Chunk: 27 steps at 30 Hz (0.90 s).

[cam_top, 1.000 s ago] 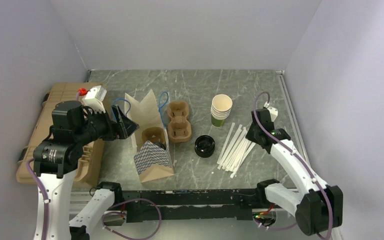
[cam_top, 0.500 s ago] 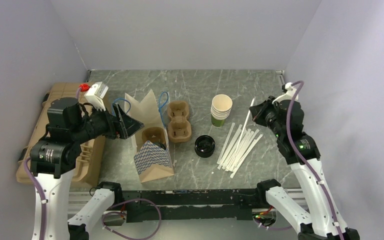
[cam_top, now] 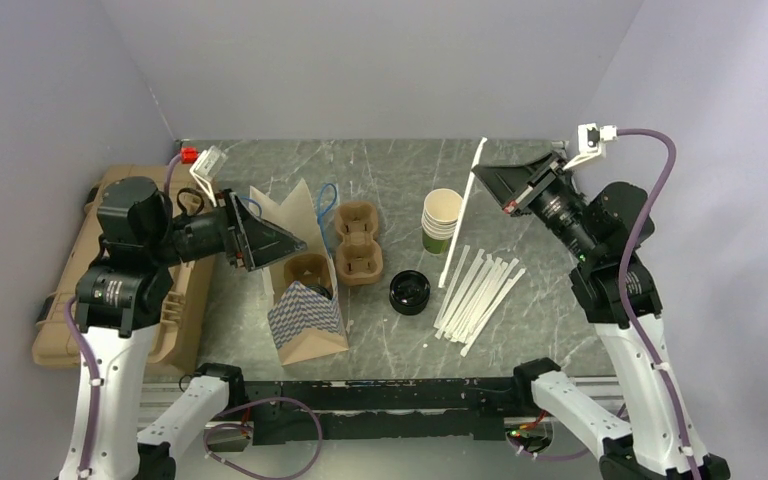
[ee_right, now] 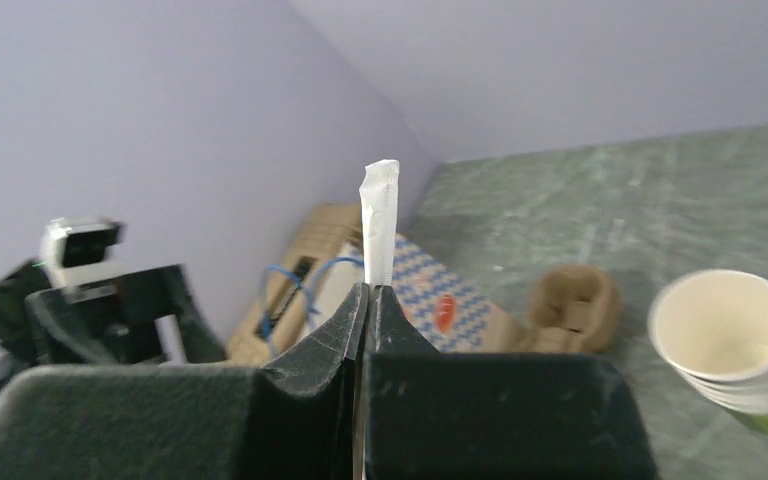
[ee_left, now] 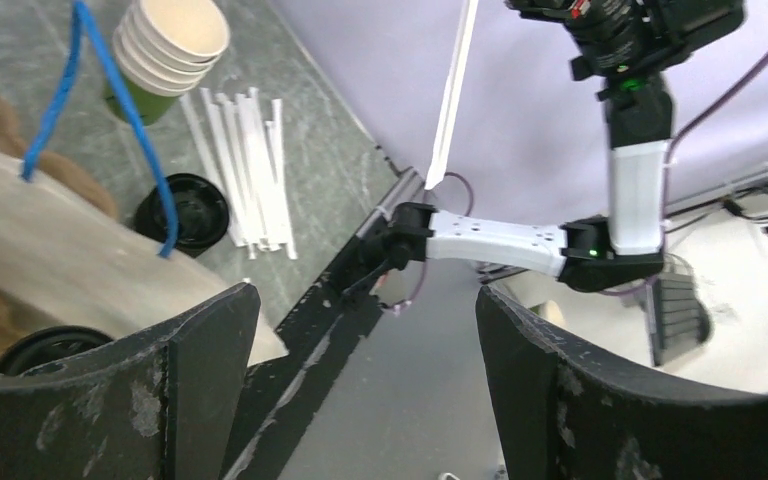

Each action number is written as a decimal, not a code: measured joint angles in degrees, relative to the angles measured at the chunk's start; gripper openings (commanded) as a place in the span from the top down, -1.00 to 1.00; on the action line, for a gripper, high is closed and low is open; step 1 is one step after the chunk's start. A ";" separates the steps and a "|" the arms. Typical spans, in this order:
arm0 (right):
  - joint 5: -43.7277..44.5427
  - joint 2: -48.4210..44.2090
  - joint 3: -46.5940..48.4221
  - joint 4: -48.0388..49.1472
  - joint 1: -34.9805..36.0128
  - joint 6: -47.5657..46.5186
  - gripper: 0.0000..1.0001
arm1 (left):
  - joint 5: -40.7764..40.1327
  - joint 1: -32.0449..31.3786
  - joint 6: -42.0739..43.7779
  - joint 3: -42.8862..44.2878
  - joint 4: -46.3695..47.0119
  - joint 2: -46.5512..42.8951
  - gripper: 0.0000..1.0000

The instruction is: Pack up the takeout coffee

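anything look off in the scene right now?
Nothing is spilled or damaged. One oddity: the right fingers pinch a wrapped straw close to one end, so most of its length hangs slanted in mid-air. The loose straws lie fanned unevenly rather than lined up.

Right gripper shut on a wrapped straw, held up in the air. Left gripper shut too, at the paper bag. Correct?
One thing is wrong: the left gripper is open, not shut. The left wrist view shows its jaws standing wide apart with nothing between them. The rest holds: the right gripper is shut on a wrapped straw, held up in the air, and the left gripper is at the paper bag.
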 measured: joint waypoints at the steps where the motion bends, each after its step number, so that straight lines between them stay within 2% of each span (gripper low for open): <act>1: -0.94 0.35 0.00 1.77 0.66 1.36 1.00 | 1.40 0.00 -1.55 -0.85 1.99 0.02 -0.71; 4: -2.08 1.60 0.04 6.43 4.22 4.31 1.00 | 4.13 -0.04 -5.40 -2.05 6.29 0.66 -0.71; 10: 1.05 8.24 4.55 11.80 19.50 5.05 1.00 | 6.54 -0.09 -12.81 -3.13 17.42 2.60 -0.77; 18: 4.57 15.78 9.20 19.32 28.52 5.86 1.00 | 7.54 -0.79 -26.64 -11.30 39.82 2.97 -0.75; 23: 6.29 20.02 12.20 22.47 31.26 6.97 1.00 | 6.36 -5.29 -32.50 -13.07 49.33 5.03 -0.71; 27: 7.52 22.84 14.97 24.55 32.63 7.54 1.00 | 3.45 -13.75 -32.24 -12.55 50.60 6.05 -0.62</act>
